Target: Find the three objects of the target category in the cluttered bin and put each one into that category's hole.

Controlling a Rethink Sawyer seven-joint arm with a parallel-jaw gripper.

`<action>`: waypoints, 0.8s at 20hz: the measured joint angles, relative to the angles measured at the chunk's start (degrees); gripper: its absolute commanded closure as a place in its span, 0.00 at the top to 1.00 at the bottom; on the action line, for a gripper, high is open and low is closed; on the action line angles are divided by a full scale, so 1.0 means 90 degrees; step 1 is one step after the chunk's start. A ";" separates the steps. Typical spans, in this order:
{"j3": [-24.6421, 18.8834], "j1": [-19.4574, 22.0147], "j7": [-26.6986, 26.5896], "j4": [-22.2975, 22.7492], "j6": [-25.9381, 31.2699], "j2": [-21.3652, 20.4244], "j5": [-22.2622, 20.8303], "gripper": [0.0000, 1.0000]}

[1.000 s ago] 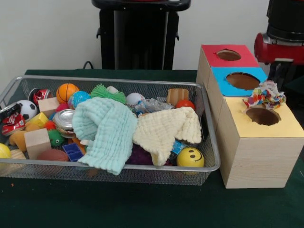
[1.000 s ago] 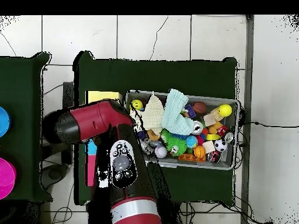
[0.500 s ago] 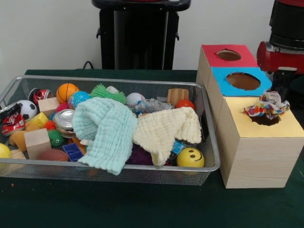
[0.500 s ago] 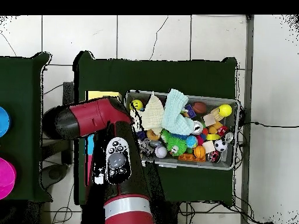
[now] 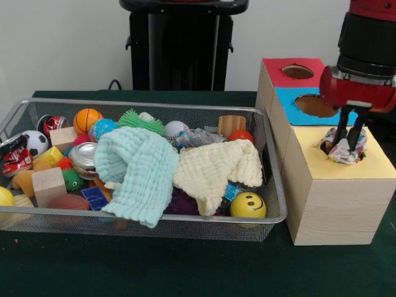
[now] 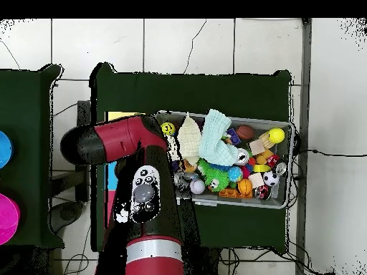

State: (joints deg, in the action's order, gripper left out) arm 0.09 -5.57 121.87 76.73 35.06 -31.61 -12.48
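One soft dotted fabric scrap (image 5: 344, 152), light and crumpled, sits in the yellow box's hole (image 5: 346, 154), the pincer (image 5: 348, 145) closed and pressing down on its bunched top.

Wire bin (image 5: 272, 218) on the table (image 5: 185, 272) left of the wooden box (image 5: 337, 204) in the front view, two cloths (image 5: 139, 170) heaped over toys in the bin's middle, smiley ball (image 5: 248, 205) in its near right corner, gripper (image 5: 348, 143) above the box's nearest hole (image 5: 343, 151), a fabric piece (image 5: 344, 154) in that hole
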 measured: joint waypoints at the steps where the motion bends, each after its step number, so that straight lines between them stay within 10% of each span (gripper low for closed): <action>1: 0.0034 -0.0007 0.0000 -0.0028 0.0000 0.0028 0.0000 0.00; 16: 0.0181 0.0002 0.0000 -0.0139 0.0012 0.0216 0.0250 0.00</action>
State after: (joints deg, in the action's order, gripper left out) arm 1.72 -5.55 121.87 75.48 35.17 -29.67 -10.23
